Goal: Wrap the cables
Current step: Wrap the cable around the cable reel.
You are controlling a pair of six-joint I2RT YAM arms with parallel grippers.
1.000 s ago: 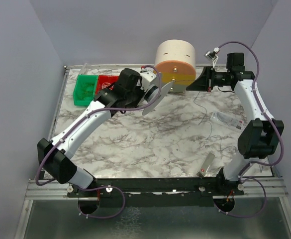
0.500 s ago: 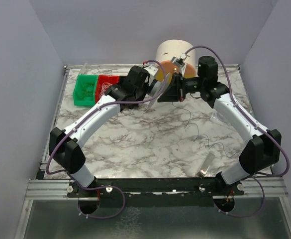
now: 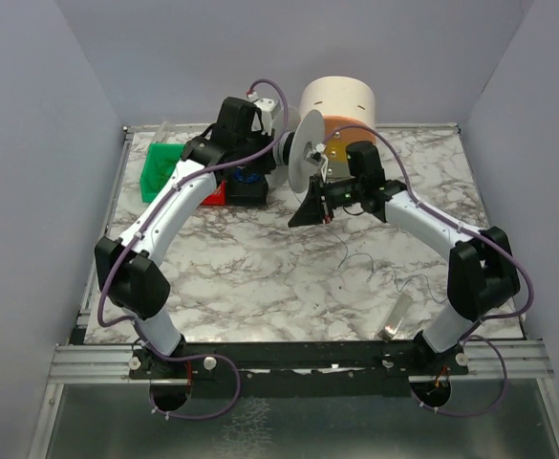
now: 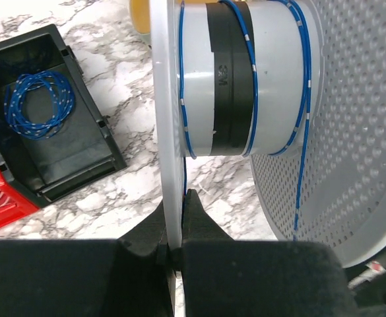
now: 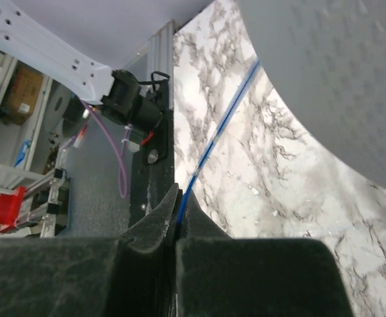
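A white spool [image 3: 308, 153] hangs above the back of the table, and my left gripper [image 3: 284, 148] is shut on its thin flange [image 4: 166, 99]. The cable [image 4: 300, 119], a thin blue wire, lies in a few turns around the spool's white and black core [image 4: 245, 79]. My right gripper [image 3: 303, 215] sits just below the spool. Its jaws [image 5: 179, 191] are shut on the cable [image 5: 212, 142], which runs taut up to the perforated flange. The loose rest of the cable [image 3: 351, 256] squiggles over the marble, dark in the top view.
A beige and orange cylinder [image 3: 336, 100] stands at the back behind the spool. Green bin [image 3: 160, 172], red bin [image 3: 212, 191] and black bin [image 4: 47, 112] with a blue coil [image 4: 37, 105] sit at the back left. A clear plastic piece [image 3: 397, 316] lies near the front edge.
The right gripper has swept from the back right to just below the spool, dragging the cable leftward. The left arm has pulled back and turned the spool more upright.
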